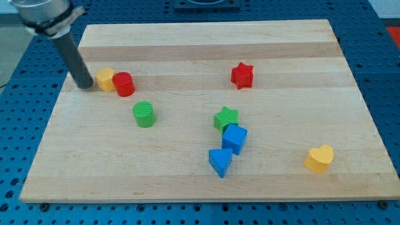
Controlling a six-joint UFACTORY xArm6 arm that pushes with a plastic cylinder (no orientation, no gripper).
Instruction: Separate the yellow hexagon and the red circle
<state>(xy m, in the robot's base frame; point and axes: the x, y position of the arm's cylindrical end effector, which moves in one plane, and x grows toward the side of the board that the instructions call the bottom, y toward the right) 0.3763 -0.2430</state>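
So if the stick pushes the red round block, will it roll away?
Probably not: the red circle stands on its flat end, so it should slide. It touches the yellow hexagon, and my tip sits just left of that, so both may move together.

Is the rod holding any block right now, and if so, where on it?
Nothing is held. My tip sits just left of the yellow hexagon block, which touches the red circle block.

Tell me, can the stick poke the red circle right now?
Probably not straight away. My tip sits just to the view's left of the yellow hexagon, and the red circle touches that hexagon's far side. The hexagon blocks the direct path, so my tip would have to go around.
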